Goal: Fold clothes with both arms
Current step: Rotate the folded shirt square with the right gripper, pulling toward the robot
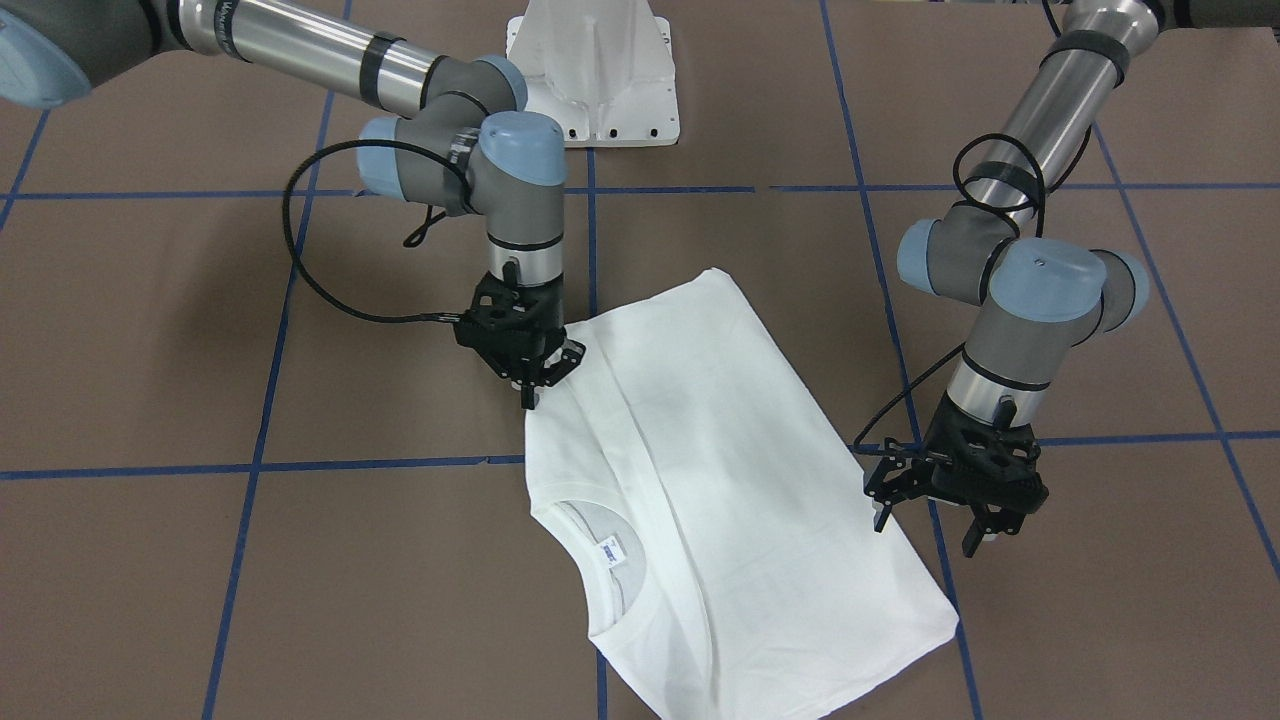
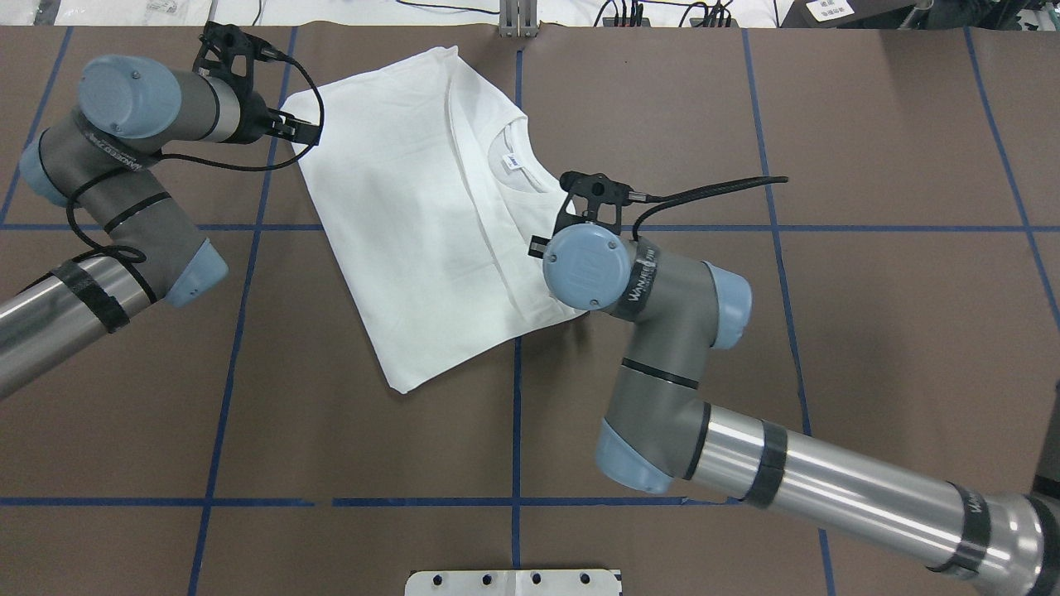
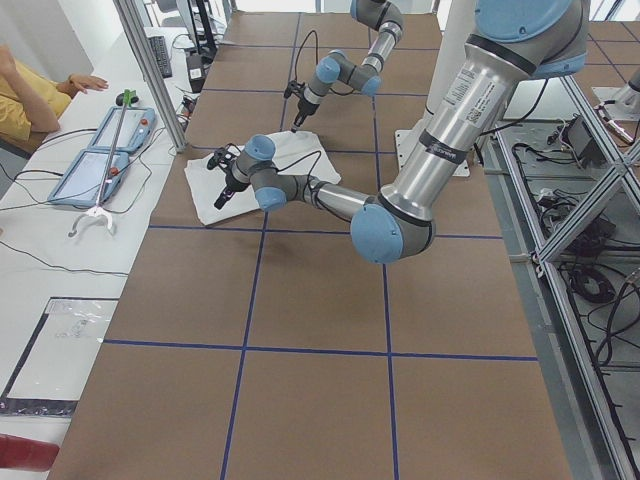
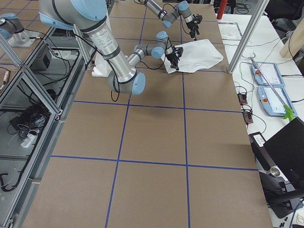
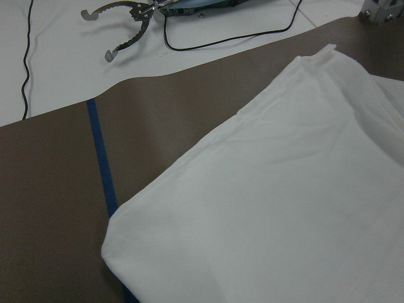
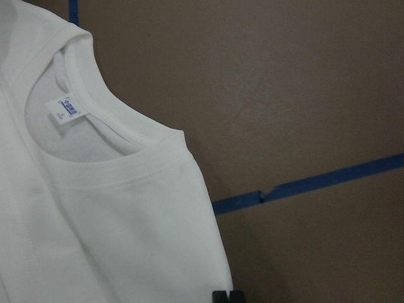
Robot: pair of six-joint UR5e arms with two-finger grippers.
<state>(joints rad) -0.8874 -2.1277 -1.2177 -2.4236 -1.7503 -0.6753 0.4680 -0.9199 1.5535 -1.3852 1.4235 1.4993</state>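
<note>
The white shirt [image 1: 720, 480] lies folded lengthwise and askew on the brown table, its ribbed collar [image 1: 600, 600] and neck label [image 1: 612, 552] facing up. My right gripper [image 1: 530, 398] points down at the shirt's shoulder edge near the collar, and its fingers are shut on that edge. In the right wrist view only a black tip [image 6: 221, 297] shows against the cloth [image 6: 113, 221]. My left gripper [image 1: 928, 530] hangs open just off the opposite long edge, fingers spread, holding nothing. From overhead the left gripper [image 2: 298, 128] sits by the shirt [image 2: 414, 215] at its far corner.
The white pedestal base [image 1: 595, 70] stands at the robot's side of the table. Blue tape lines [image 1: 260, 465] grid the brown surface. Beyond the far edge is a white bench with metal tongs [image 5: 123, 25], cables and tablets [image 3: 100, 160], with a person's arm [image 3: 40, 85] nearby.
</note>
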